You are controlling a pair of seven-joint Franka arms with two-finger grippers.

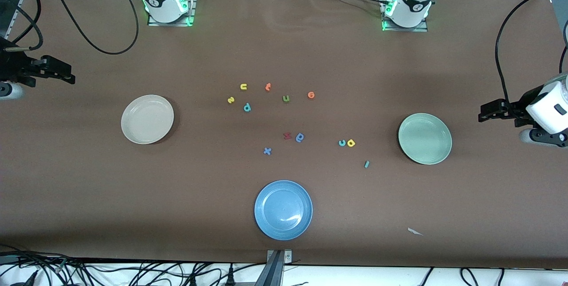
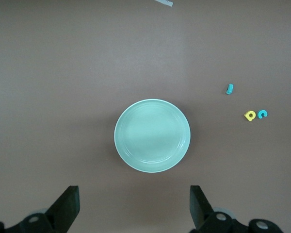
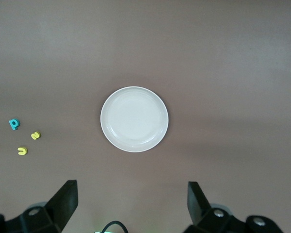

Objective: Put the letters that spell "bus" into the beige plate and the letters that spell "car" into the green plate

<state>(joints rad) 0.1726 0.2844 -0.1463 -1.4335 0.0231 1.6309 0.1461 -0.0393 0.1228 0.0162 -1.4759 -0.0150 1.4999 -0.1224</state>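
Front view, near edge: a blue plate (image 1: 283, 210) sits at the middle of the bench's (image 1: 88, 197) near edge, with a white paper scrap (image 1: 415, 232) on the same edge toward the left arm's end.
Letters for "car": the teal "r" (image 1: 366, 164) lies nearest the camera of the three; just past it the teal "c" (image 1: 342, 143) and the yellow "a" (image 1: 351, 143) lie side by side, close to touching. All three lie near the green plate, none in it.
Green plate (image 1: 425, 138): flat on the bench toward the left arm's end.
Middle cluster: a blue "x" (image 1: 267, 151), a red letter (image 1: 287, 135) and a darker blue looped letter (image 1: 300, 137) lie about mid-bench.
Beige plate (image 1: 147, 119): flat on the bench toward the right arm's end.
Letters for "bus": the teal "b" (image 1: 247, 107), the yellow "s" (image 1: 230, 100) and the yellow "u" (image 1: 243, 86) lie close together, farther from the camera than the middle cluster.
Other far letters: a green "u" (image 1: 286, 98), an orange round letter (image 1: 311, 95) and an orange "t" (image 1: 267, 86).
Left tool (image 2: 134, 206): waits in the air at the left arm's end edge, jaws wide apart, gripping nothing.
Right tool (image 3: 132, 204): waits in the air at the right arm's end edge, jaws wide apart, gripping nothing.
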